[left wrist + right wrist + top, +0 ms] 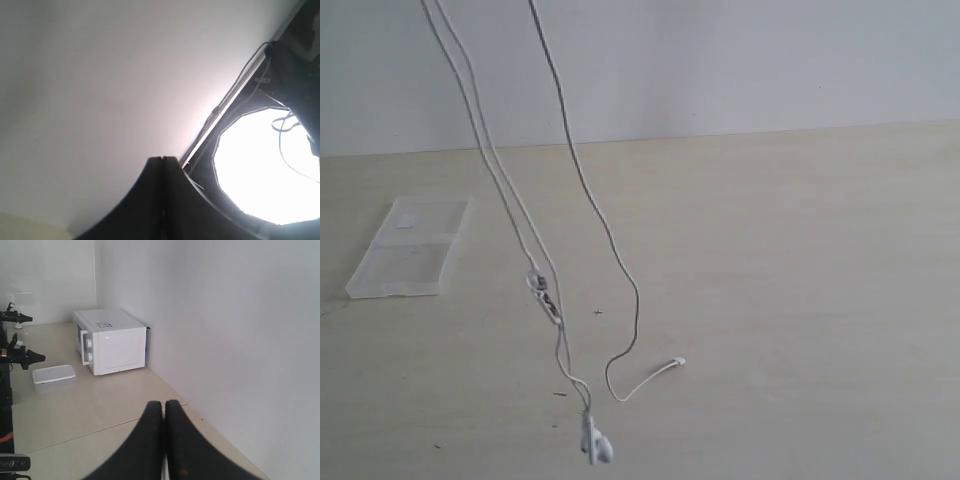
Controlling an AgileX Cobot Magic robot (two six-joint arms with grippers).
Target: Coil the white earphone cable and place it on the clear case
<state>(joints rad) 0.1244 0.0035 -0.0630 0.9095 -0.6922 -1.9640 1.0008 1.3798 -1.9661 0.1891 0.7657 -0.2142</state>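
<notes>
The white earphone cable (610, 236) hangs over the table, its strands rising past the top edge of the exterior view. Its plug (678, 362) rests on the tabletop, and the earbuds and an inline remote (546, 298) dangle on the left strands. The clear case (408, 248) lies flat at the left, apart from the cable. Neither gripper shows in the exterior view. My left gripper (162, 158) is shut and points at a wall. My right gripper (164, 401) is shut too, with a white sliver between its fingers low down. Where the cable is gripped is hidden.
A white microwave (111, 340) and a white lidded box (53, 377) stand on a far surface in the right wrist view. Black arm parts (20, 356) sit at that view's edge. A bright light panel (265, 165) fills part of the left wrist view.
</notes>
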